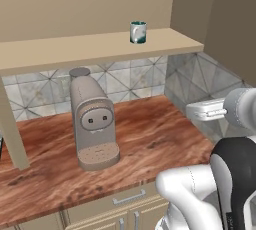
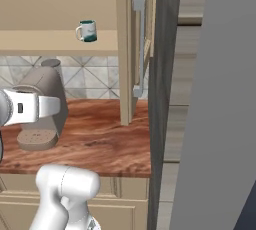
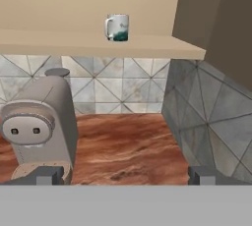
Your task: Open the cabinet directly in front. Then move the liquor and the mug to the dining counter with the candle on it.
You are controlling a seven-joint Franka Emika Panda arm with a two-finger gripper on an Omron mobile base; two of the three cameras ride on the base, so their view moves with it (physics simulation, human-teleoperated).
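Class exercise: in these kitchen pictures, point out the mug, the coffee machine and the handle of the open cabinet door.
mug (image 1: 138,32): left base view, on its white side wall.
coffee machine (image 1: 93,119): left base view, on its front face.
cabinet door handle (image 2: 139,49): right base view, mid-length on the silver bar.

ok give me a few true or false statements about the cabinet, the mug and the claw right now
1. The mug stands upright on the open cabinet's shelf. True.
2. The claw is shut on the mug. False: it is open, holds nothing, and sits low, well short of the shelf.
3. A grey coffee machine stands on the wood counter below the shelf. True.
4. The mug lies on the counter beside the coffee machine. False: it is up on the shelf.
5. The cabinet door is swung open. True.
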